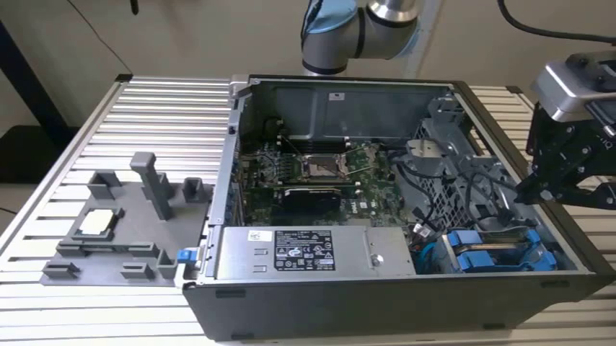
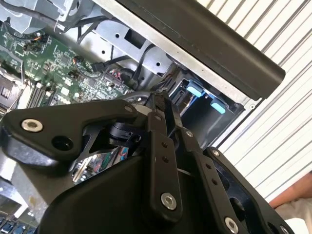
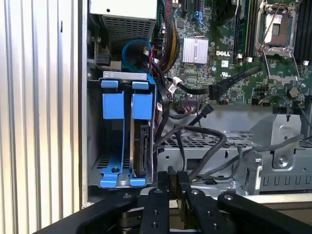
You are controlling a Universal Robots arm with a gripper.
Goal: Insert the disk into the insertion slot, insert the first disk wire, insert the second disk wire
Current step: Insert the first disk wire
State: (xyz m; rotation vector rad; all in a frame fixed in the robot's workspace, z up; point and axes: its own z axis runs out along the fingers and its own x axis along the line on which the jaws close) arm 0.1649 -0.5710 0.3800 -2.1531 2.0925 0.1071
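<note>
The disk (image 3: pixel 142 146) sits on edge in its blue carrier frame, down in the slot of the drive bay (image 1: pixel 495 249) that lies closer to the motherboard. Beside it stands a second blue-tabbed carrier (image 3: pixel 113 105) with nothing in its frame. My gripper (image 3: pixel 176 181) hovers above the case wall by the bay, shut, most likely with something thin between its fingers. In the exterior view the gripper (image 1: pixel 535 193) hangs over the case's edge on that view's right. Loose black wires (image 3: pixel 195 131) with a connector (image 3: pixel 208 109) lie next to the bay, apart from the disk.
The open computer case (image 1: pixel 241 108) holds a motherboard (image 1: pixel 318 166), a power supply (image 1: pixel 303 252) and a blue cable loop (image 3: pixel 134 48). A grey fixture (image 1: pixel 125 223) stands on the slatted table on the exterior view's left. The metal cage (image 3: pixel 273 161) borders the wires.
</note>
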